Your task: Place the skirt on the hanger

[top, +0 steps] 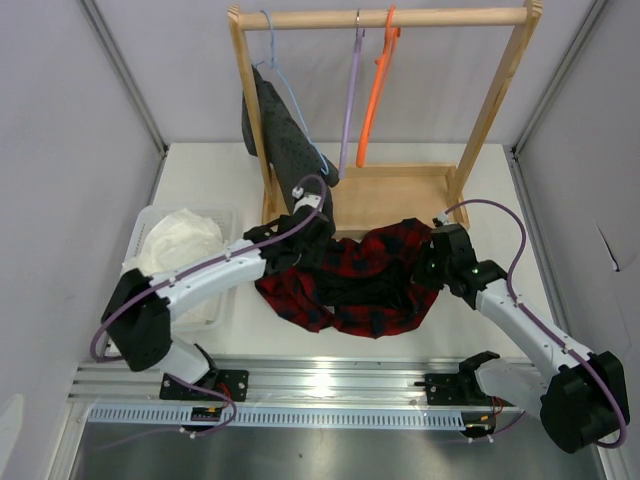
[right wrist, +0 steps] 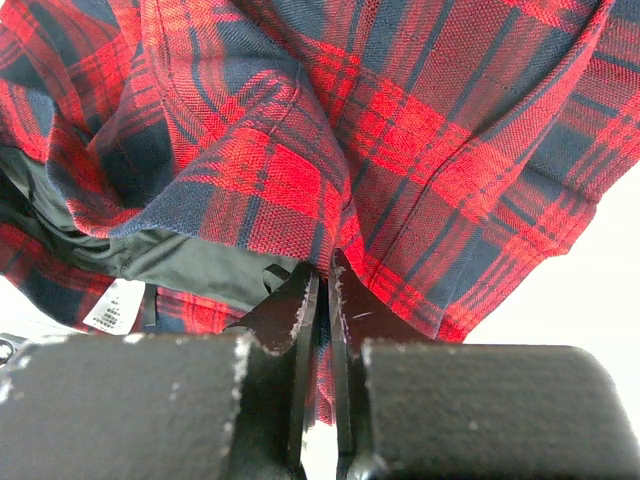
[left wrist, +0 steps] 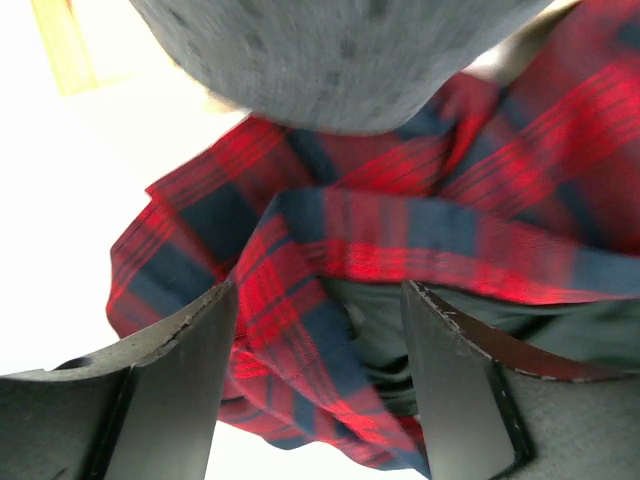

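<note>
Skirt (top: 360,285) of soft red-black plaid lies crumpled on the white surface (top: 210,180) below the wooden rack (top: 440,17), which holds the thin lilac hanger (top: 350,110) and a grey dotted garment (top: 280,125). The left fingers (left wrist: 170,390) stand spread over it; the right fingers (right wrist: 290,330) pinch its edge.

Skirt (top: 360,280): red-and-navy plaid; lining (right wrist: 190,260) dark.
Hanger (top: 349,110), 12 o'clock: pale lilac.
Orange hanger (top: 376,100) beside it.
Garment (top: 285,130), 11 o'clock: dark grey, dotted, on light blue hanger (top: 297,105).
Cloth (top: 180,240), 9 o'clock: white.
Rack (top: 380,18): pale wood.

one view high and looking down, two wrist views close over the skirt (top: 380,285), common to all three
</note>
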